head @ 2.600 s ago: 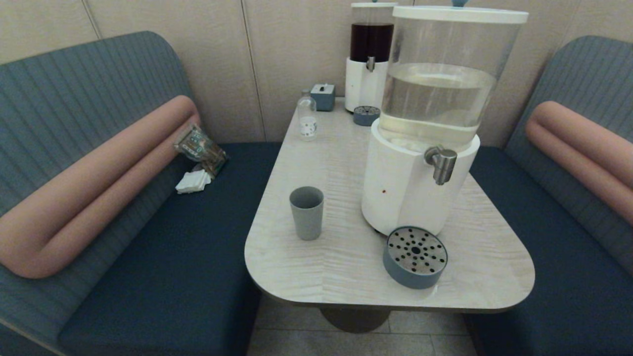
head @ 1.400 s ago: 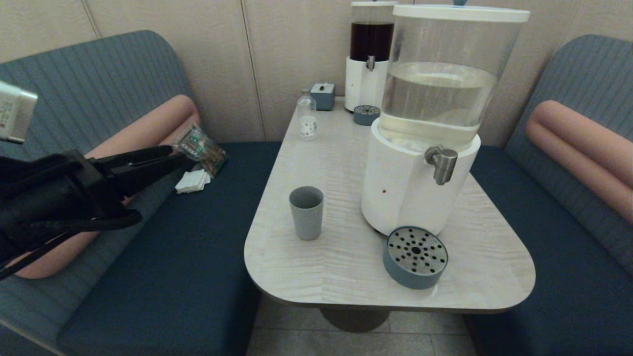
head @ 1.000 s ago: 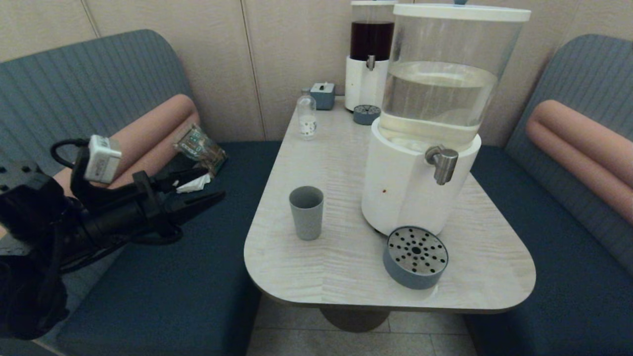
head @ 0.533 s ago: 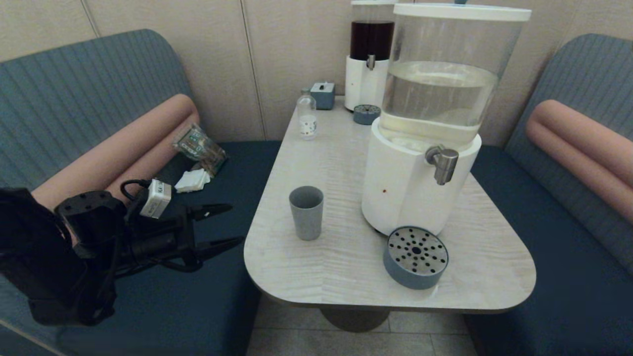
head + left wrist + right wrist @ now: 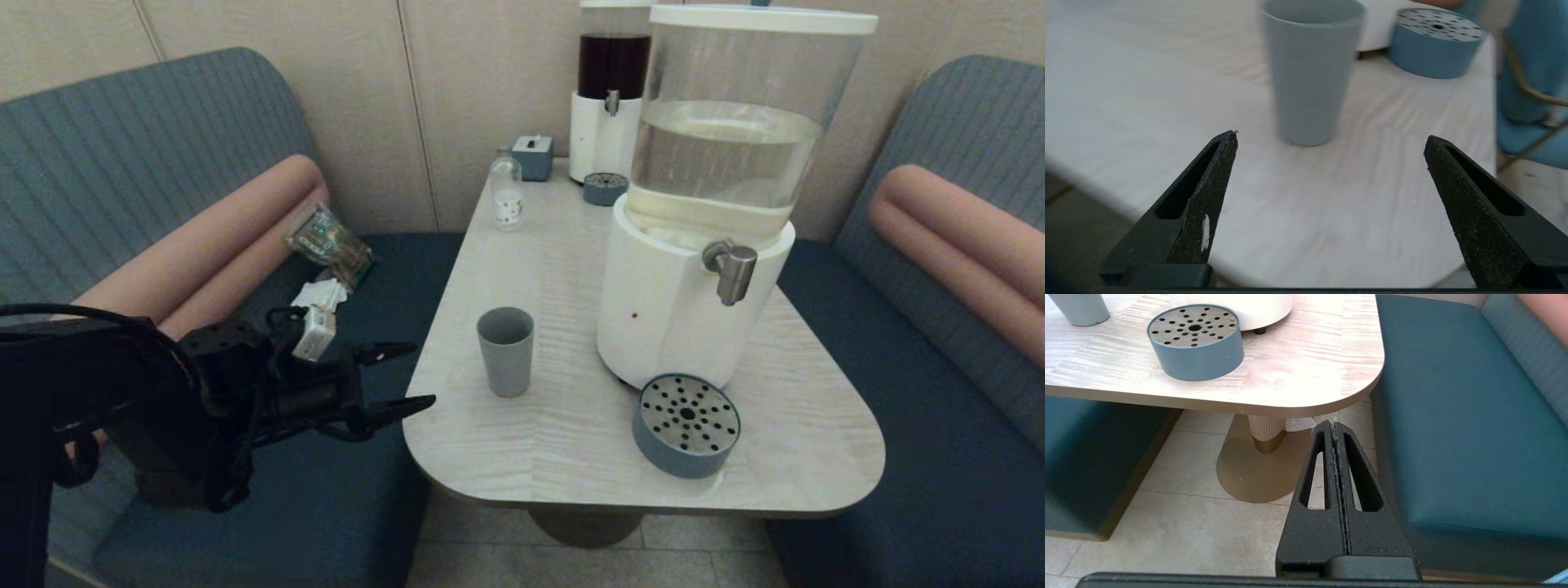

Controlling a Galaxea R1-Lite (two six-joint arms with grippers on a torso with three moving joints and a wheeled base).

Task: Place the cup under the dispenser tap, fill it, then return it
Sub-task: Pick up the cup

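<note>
Our left gripper [image 5: 412, 377] hangs at the table [image 5: 571, 457] edge, fingers spread wide and empty, aimed at the cup [image 5: 506, 351] but not yet touching it. The cup stands upright on the table, near the dispenser's white base and well clear of the tap [image 5: 729, 268]; it looks empty. The drip tray [image 5: 686, 425] under the tap is bare. Our right gripper [image 5: 1335, 428] is parked low beside the table, fingers pressed together. We judge nothing is done: grasping, filling and returning all remain.

The grey-blue cup [image 5: 505, 351] stands upright on the table, empty. The steel tap [image 5: 731, 269] juts from the white dispenser base, well apart from it
</note>
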